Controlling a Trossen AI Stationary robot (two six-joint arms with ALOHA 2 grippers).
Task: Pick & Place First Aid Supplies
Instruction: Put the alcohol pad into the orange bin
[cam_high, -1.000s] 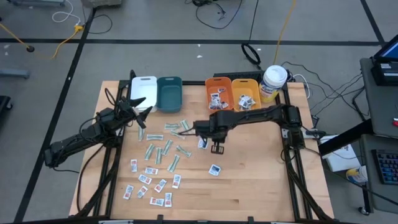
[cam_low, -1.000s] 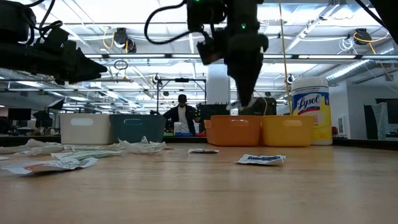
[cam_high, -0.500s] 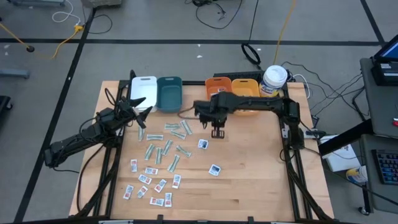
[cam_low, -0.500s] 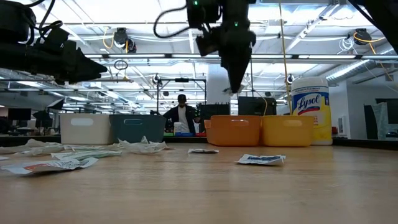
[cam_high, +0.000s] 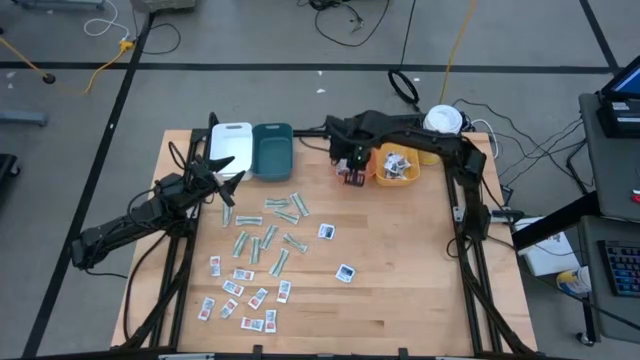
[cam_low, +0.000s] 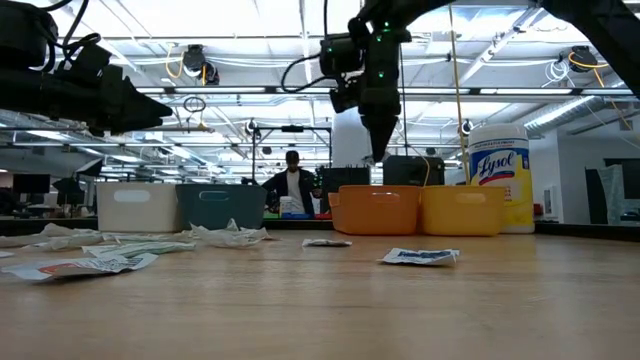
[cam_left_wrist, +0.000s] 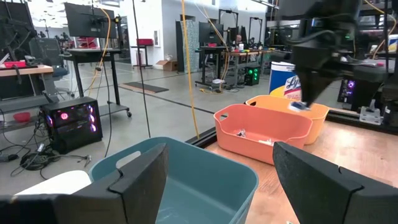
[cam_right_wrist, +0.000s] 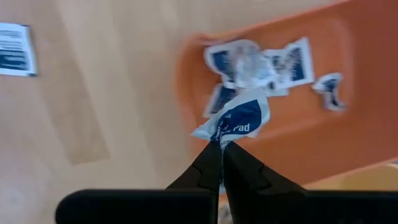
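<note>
— Where is your right gripper (cam_right_wrist: 219, 148), and what has it got?

— High in the upper middle of the overhead frame, above the orange bin (cam_high: 345, 131). My fingers are pinched tight on a corner of a white packet (cam_right_wrist: 238, 117) with blue print; it hangs over that bin, where more blue-print packets (cam_right_wrist: 273, 59) lie inside.

— And the left gripper (cam_high: 222, 166)?

— Waiting at centre left of the overhead frame, near the white bin (cam_high: 230, 140) and teal bin (cam_high: 272, 148), fingers spread apart with nothing between them.

— The rest of the supplies?

— Pale-green strips (cam_high: 282, 207) are scattered mid-table, red-print packets (cam_high: 240, 289) sit lower left, and two blue-print packets (cam_high: 326, 232) lie apart toward the centre. The yellow bin (cam_high: 396, 165) holds a few packets too, though I can't make out their print from above.
</note>
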